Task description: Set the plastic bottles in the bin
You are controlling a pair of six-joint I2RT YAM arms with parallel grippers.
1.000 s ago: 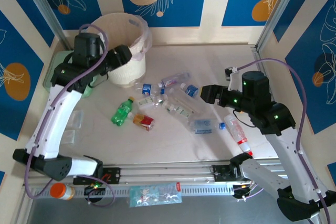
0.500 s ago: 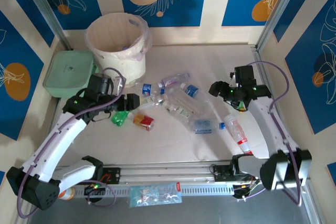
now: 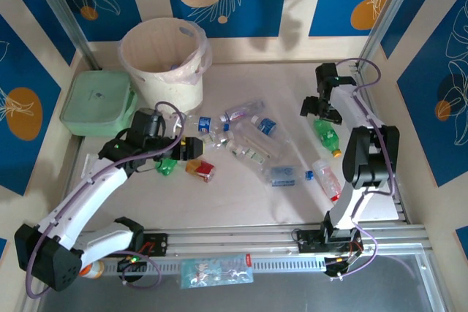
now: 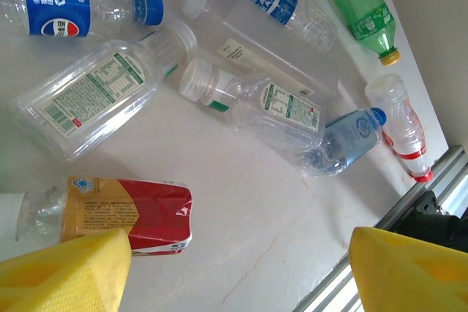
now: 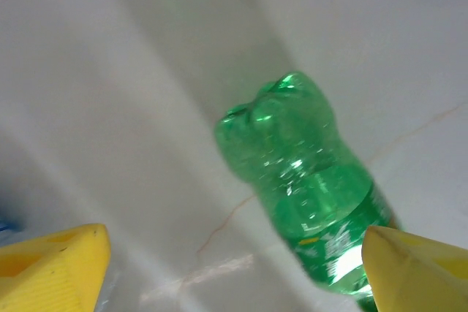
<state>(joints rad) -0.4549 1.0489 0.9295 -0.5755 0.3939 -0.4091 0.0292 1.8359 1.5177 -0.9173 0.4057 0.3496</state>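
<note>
- Top external: right pincer is open and empty above the base end of a green bottle. Bottle axis runs far-left to near-right, cap nearest. Bin is far left, well apart.
- Left wrist: left pincer is open and empty. Red-labelled bottle lies just beside one finger, axis along the finger-to-finger line.
- Right wrist: green bottle has its base between the open fingers, off-centre.
</note>
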